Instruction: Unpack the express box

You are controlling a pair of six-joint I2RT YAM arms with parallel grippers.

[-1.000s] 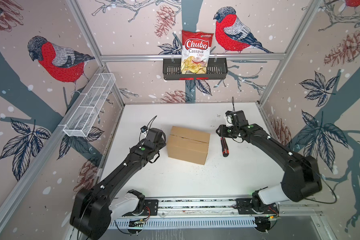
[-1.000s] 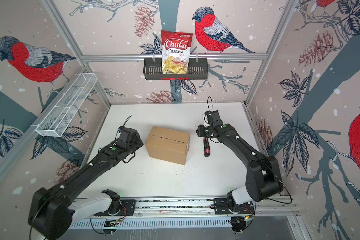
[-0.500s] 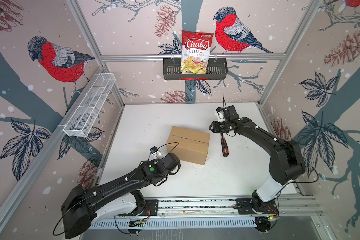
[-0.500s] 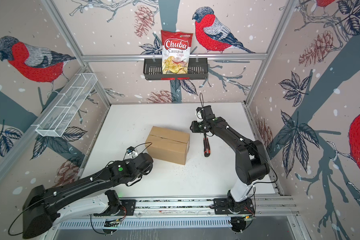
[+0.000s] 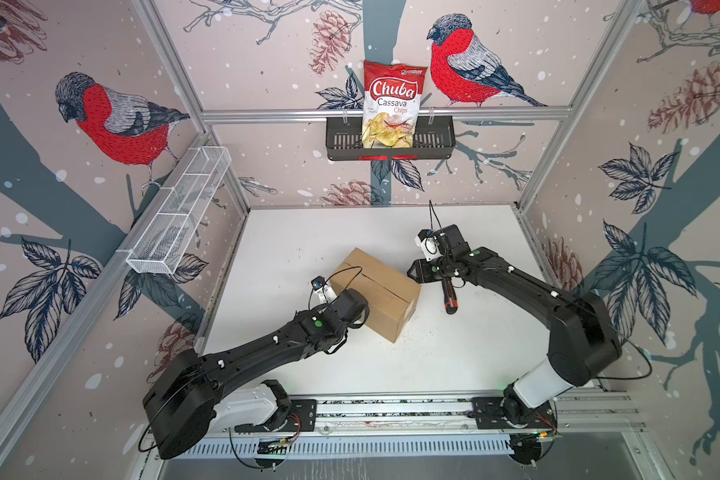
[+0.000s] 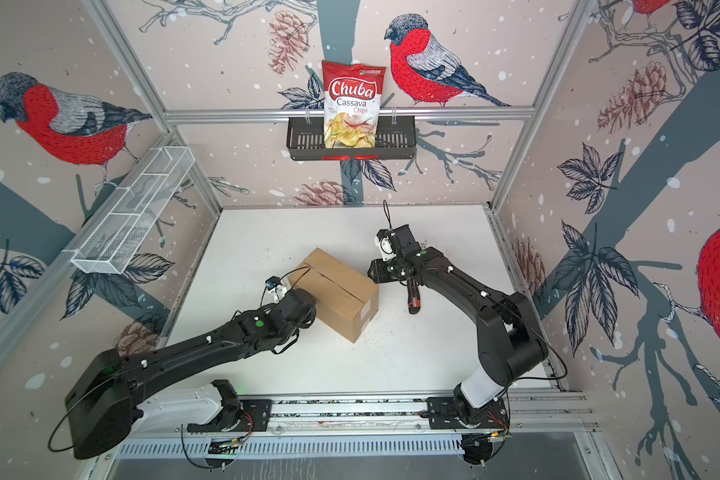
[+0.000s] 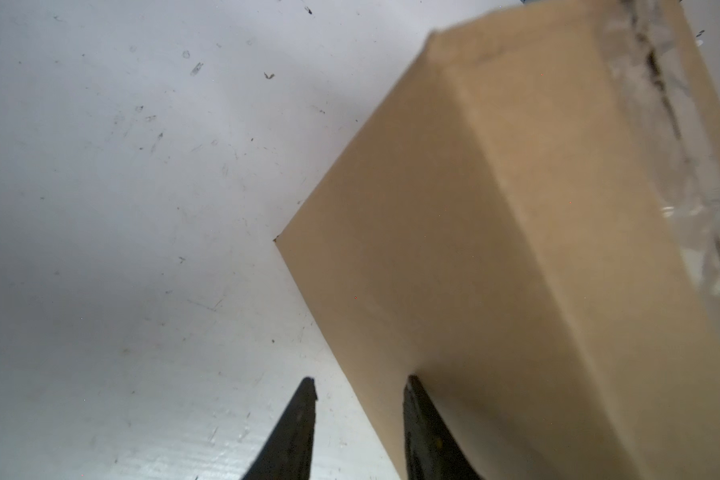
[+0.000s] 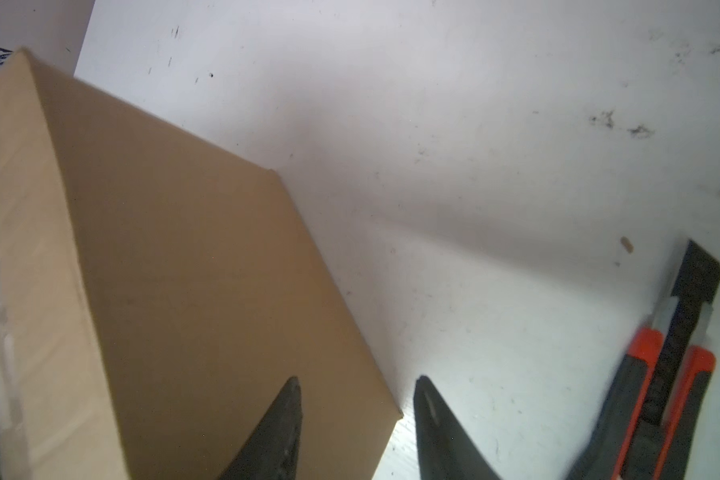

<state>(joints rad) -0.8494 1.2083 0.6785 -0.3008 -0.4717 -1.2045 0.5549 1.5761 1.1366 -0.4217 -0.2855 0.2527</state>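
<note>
The express box (image 5: 375,266) sits closed mid-tabletop (image 5: 308,232), its long axis and taped seam (image 5: 387,286) running slantwise between the two arms. The left arm (image 5: 267,349) meets one long wall, jaws spread and empty, one tip against the cardboard. The right arm (image 5: 516,286) faces the opposite wall, jaws likewise spread, straddling a bottom corner. A utility knife (image 5: 449,297) lies just beside the box on that side, so the right arm seems nearer to fetch it.

Plain brown express box (image 5: 385,291), black-and-orange knife (image 5: 449,299), red-and-white chip bag (image 5: 393,104), white tabletop (image 5: 308,232), bullfinch-patterned walls (image 5: 267,62).
</note>
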